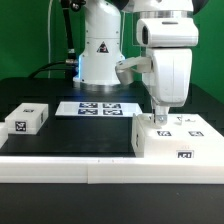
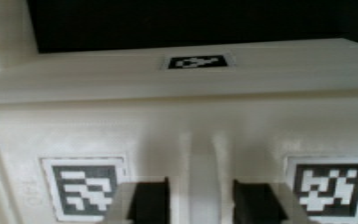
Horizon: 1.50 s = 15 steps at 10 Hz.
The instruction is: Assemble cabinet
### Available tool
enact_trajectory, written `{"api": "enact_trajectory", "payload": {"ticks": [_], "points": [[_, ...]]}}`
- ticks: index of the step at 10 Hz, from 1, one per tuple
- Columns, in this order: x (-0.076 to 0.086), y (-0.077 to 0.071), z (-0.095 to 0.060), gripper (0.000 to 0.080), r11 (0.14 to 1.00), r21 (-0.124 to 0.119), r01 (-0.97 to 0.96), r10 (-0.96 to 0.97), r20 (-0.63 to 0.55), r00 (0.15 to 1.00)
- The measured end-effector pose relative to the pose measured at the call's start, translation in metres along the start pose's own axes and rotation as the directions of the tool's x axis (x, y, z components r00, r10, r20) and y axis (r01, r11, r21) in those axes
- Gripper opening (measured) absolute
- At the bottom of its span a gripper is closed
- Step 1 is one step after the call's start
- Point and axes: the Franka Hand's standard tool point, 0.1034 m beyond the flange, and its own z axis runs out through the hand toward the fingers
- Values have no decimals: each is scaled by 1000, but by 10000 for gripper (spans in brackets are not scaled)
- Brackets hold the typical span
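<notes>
At desk's front edge, toward the exterior view's right corner: cabinet body (image 1: 182,140), gripper (image 1: 157,119) down on its top. Fingers (image 2: 149,203) straddle a white ridge; clamped or not, cannot tell. Small tagged block (image 1: 27,120) lies loose near the opposite front corner, so by my judgement assembly has barely begun.

Found white plastic on the cabinet body (image 1: 178,142), broken by black-and-white square tags on top and front. Saw the same white and the same kind of tag on the small block (image 1: 27,120). Noted two rows of black-and-white tags across the white marker board (image 1: 97,108), against the black table (image 1: 75,135). Saw white on the rail (image 1: 90,172) and on the robot base (image 1: 100,60), the latter with a dark triangle sticker. Saw the gripper (image 1: 158,118) white, its fingers (image 2: 149,203) near-black. Noted a green backdrop (image 1: 25,40).
</notes>
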Motion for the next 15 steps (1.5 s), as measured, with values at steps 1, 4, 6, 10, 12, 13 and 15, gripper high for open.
{"api": "enact_trajectory", "payload": {"ticks": [1,4,6,10,12,13,15], "points": [[0,0,0,408,1000,0,0,0,0,1000],[0,0,0,608,1000,0,0,0,0,1000],[2,-1,2,787,1000,0,-21,21,-1,1000],[1,-34,-27,797,983,-31,-180,180,6,984],[2,-49,-42,797,957,-59,-283,283,-2,959],[2,-56,-44,797,949,-57,-312,312,1,950],[2,-56,-43,797,945,-55,-321,321,0,947]]}}
